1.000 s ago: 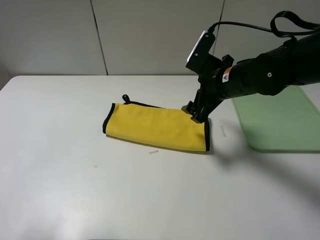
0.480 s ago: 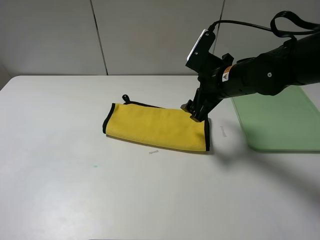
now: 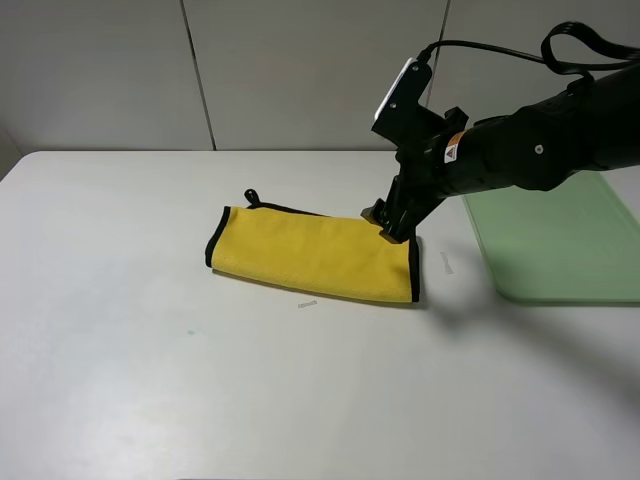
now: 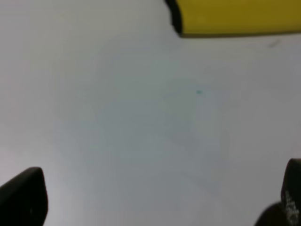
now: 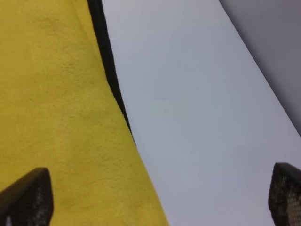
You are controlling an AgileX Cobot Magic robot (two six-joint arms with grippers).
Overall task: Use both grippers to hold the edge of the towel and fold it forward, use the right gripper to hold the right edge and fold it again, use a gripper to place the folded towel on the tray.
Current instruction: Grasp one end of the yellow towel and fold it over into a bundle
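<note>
The yellow towel [image 3: 315,254] lies folded once into a long strip on the white table, with black trim on its short ends and a small loop at its far left corner. My right gripper [image 3: 393,228] hangs low over the strip's far right corner, its jaws open and empty. In the right wrist view the towel [image 5: 56,122] and its black edge [image 5: 109,66] fill one side, with one fingertip [image 5: 28,197] over the cloth and the other over bare table. The left wrist view shows a towel corner [image 4: 235,19] far off and open fingertips [image 4: 23,195]. The tray [image 3: 560,245] lies at the right.
The white table [image 3: 200,380] stretches wide to the left and in front of the towel. A small paper scrap [image 3: 307,303] lies just in front of the towel, another scrap [image 3: 447,262] between towel and tray. A grey wall stands behind.
The right gripper has stayed still over the towel's right corner. The towel has not moved.
</note>
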